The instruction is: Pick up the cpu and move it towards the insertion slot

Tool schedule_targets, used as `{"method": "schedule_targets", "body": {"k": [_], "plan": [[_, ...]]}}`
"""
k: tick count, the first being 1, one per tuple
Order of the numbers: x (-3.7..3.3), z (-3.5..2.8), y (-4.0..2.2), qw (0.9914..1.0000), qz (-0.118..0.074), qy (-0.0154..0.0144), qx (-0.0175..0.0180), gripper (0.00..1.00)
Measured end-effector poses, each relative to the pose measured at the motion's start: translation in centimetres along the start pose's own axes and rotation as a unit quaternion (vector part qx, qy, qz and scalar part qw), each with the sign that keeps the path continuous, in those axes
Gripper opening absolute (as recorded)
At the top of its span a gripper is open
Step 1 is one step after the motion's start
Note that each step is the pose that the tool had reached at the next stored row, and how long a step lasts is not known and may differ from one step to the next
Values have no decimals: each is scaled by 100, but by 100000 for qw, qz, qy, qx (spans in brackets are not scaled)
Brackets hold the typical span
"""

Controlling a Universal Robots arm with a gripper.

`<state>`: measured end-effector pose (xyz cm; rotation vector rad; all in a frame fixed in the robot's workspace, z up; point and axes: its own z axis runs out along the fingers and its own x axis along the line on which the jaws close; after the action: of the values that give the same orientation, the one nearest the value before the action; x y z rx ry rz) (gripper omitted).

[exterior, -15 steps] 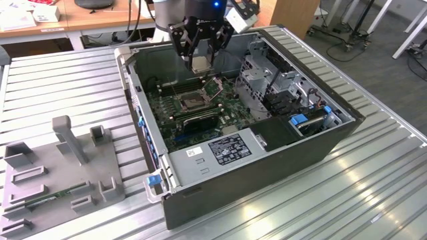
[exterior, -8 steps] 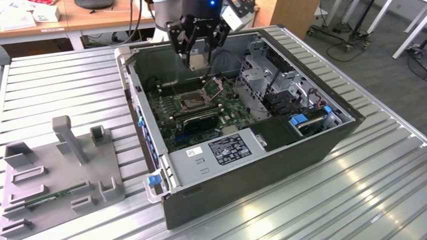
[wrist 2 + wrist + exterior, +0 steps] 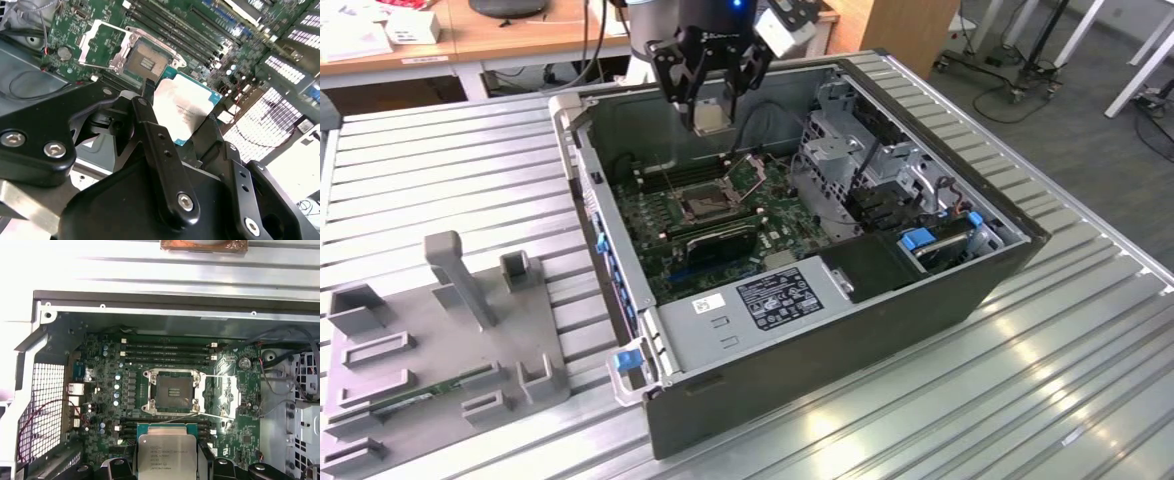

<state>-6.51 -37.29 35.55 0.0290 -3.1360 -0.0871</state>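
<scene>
My gripper (image 3: 710, 118) hangs over the far end of the open computer case and is shut on the cpu (image 3: 710, 117), a flat silvery square chip. The cpu (image 3: 184, 107) sits between two black fingers (image 3: 150, 120) in the second wrist view, and the cpu (image 3: 166, 452) has its metal top facing the camera in the first wrist view. The insertion slot (image 3: 174, 391) lies open on the green board, its dark centre bare, its metal frame and wire lever swung aside. The insertion slot (image 3: 698, 207) is below the gripper, nearer the case's middle, and the insertion slot (image 3: 145, 61) lies just beyond the chip.
The case (image 3: 987, 275) stands on a slatted metal table (image 3: 440, 180). Black memory slots (image 3: 167, 351) flank the socket. A power supply (image 3: 767, 300) and drive cages (image 3: 881, 170) fill the case's near and right parts. A grey fixture tray (image 3: 440, 340) lies at the exterior view's left.
</scene>
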Motion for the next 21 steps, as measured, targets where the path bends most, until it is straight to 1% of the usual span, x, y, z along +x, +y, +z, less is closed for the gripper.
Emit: {"method": "schedule_targets", "body": {"k": [3, 5, 16, 19, 21], "plan": [[-1, 14, 42, 100000, -4, 4, -8, 55], [-1, 27, 58, 100000, -4, 2, -27, 55], [-3, 220, 55, 100000, -4, 3, -159, 55], [-7, 229, 58, 100000, -11, 7, -159, 55], [-31, 235, 60, 100000, -6, 13, -152, 55]]}}
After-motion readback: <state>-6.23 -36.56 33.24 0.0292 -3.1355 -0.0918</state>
